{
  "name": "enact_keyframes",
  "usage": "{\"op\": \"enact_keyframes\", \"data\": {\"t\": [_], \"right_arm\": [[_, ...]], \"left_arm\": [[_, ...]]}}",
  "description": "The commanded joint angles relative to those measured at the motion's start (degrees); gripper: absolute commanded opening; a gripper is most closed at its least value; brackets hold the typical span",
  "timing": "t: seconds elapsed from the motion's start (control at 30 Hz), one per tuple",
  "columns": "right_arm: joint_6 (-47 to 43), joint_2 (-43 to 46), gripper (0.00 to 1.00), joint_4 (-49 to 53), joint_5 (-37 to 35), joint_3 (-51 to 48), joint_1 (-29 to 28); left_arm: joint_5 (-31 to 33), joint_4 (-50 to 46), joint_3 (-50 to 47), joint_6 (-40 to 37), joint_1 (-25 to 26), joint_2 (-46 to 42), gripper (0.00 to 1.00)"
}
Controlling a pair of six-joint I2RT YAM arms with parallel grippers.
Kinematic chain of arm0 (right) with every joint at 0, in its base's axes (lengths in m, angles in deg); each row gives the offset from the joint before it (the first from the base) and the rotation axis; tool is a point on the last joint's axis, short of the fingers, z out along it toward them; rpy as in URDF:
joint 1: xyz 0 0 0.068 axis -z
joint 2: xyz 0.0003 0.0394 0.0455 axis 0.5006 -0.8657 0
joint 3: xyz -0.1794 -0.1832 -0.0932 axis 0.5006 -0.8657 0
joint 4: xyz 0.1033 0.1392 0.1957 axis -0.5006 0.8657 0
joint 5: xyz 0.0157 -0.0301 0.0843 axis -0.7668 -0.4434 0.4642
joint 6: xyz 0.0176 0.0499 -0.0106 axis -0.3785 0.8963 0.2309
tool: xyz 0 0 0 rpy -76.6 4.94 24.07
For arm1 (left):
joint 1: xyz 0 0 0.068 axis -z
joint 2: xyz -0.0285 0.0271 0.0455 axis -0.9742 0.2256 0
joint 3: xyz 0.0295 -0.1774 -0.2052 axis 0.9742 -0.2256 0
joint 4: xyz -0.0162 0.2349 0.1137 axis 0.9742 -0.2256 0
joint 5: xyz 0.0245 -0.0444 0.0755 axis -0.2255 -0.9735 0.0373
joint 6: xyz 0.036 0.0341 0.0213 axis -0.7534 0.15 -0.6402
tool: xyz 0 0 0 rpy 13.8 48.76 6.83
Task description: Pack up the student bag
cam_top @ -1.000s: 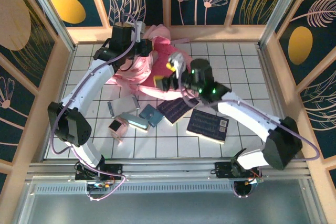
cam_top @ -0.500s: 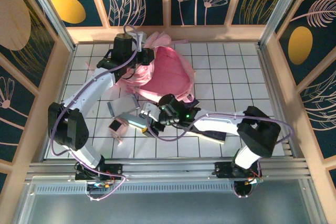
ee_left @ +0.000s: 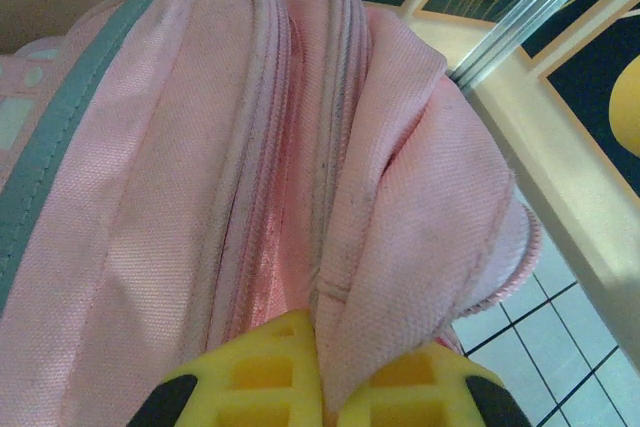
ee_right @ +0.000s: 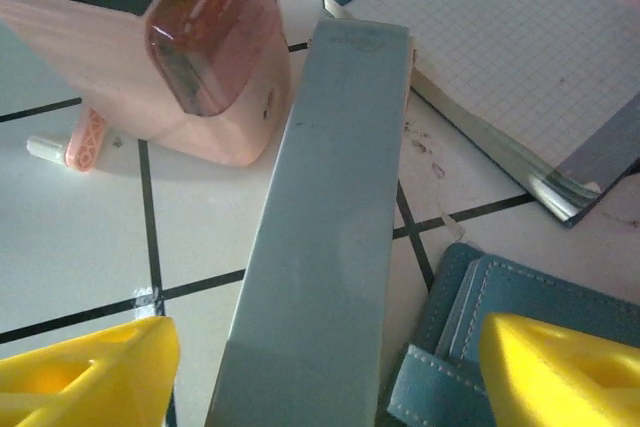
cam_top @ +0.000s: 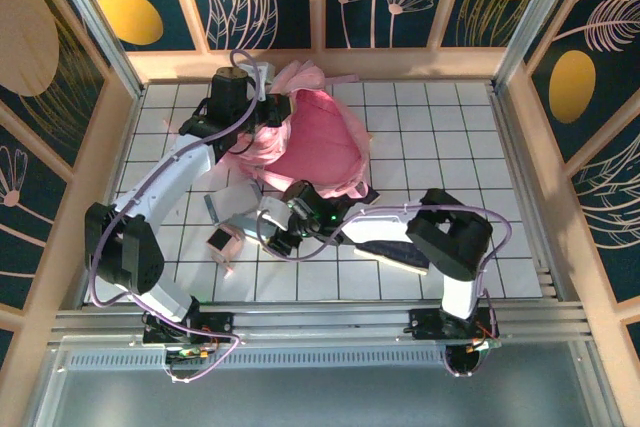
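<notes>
The student bag (cam_top: 318,142) lies at upper centre of the top view, the left gripper (ee_left: 320,392) clamped on its pink fabric, the right gripper (ee_right: 320,357) spread wide astride a grey-blue box (ee_right: 330,197).

Grey box (ee_right: 320,237) lies between pink sharpener (ee_right: 195,57) and grid notepad (ee_right: 505,72).

We show two arms, the left arm (cam_top: 165,182) at 9 o'clock and right arm (cam_top: 375,230) at 5 o'clock: white shells, black joints, lilac cables, yellow fingertips (ee_right: 85,367).
</notes>
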Motion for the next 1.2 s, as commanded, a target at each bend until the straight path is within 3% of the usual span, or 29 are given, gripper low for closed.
{"op": "enact_keyframes", "data": {"t": [0.0,0.23,0.37,0.5,0.6,0.8,1.17], "right_arm": [[0.3,-2.3,0.74,-0.2,-1.3,2.8,-0.3],[0.1,-5.1,0.56,2.0,-0.8,5.1,-0.3],[0.7,-5.0,0.40,2.3,0.1,5.5,-0.4],[0.9,-3.5,0.15,3.9,-0.1,5.5,-0.4],[0.9,-0.4,0.09,3.9,-0.1,3.8,-0.3],[2.3,9.8,0.03,6.9,2.6,0.8,2.2],[9.4,29.9,0.04,12.6,9.9,-5.6,16.7]], "left_arm": [[-2.1,7.3,0.8,1.2,-0.4,-3.4,0.00],[-2.9,7.8,0.6,1.8,-0.4,-3.3,0.00],[-2.6,7.7,0.6,1.7,-0.4,-3.4,0.00],[-2.4,7.7,0.6,1.5,-0.3,-3.3,0.00],[-2.5,7.6,0.6,1.5,-0.3,-3.3,0.00],[-2.1,7.4,0.5,-0.2,-0.4,-4.3,0.00],[-1.5,6.6,1.3,-2.2,-0.4,-6.6,0.00]]}}
